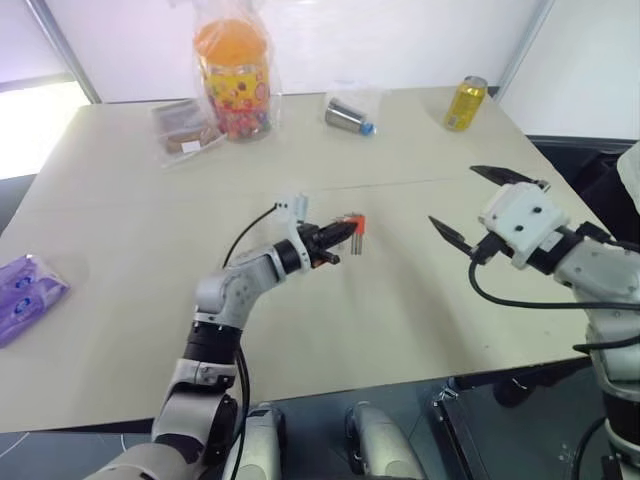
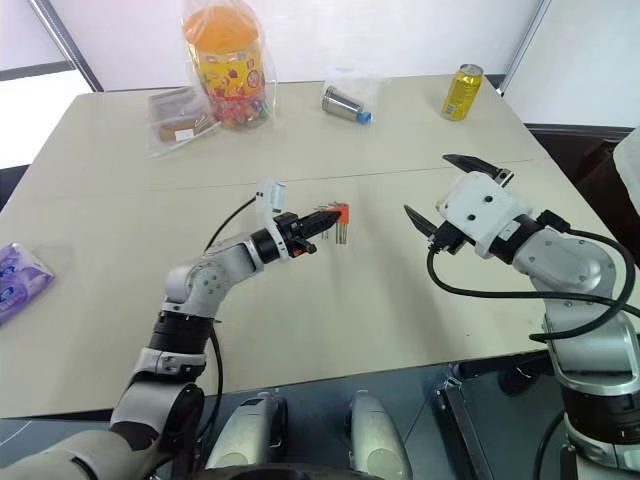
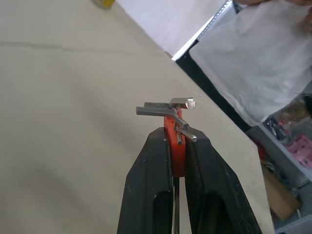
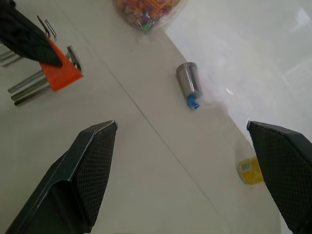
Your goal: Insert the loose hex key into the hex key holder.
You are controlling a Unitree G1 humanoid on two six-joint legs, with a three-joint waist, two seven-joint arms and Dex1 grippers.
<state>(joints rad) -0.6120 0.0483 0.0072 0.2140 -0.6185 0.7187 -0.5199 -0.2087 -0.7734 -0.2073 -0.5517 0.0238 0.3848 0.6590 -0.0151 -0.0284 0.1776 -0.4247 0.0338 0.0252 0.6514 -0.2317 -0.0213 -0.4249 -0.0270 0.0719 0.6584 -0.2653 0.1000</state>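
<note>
My left gripper [image 1: 343, 233] is shut on the hex key holder [image 1: 357, 222], a small orange-red block held just above the middle of the beige table [image 1: 400, 320]. Several short grey keys stick out of it [image 3: 165, 110]. The left wrist view has the holder [image 3: 174, 146] pinched between both black fingers. I cannot tell the loose hex key apart from those keys. My right gripper [image 1: 455, 197] hovers open to the right of the holder, a hand's width away, with nothing between its fingers. The right wrist view looks past its open fingertips [image 4: 109, 129] at the holder [image 4: 61, 73].
At the back of the table stand a bagged snack jar [image 1: 233, 80], a brown packet in a bag [image 1: 185, 128], a metal cylinder with a blue cap [image 1: 350, 116] and a yellow can [image 1: 466, 103]. A purple packet [image 1: 25, 295] lies at the left edge.
</note>
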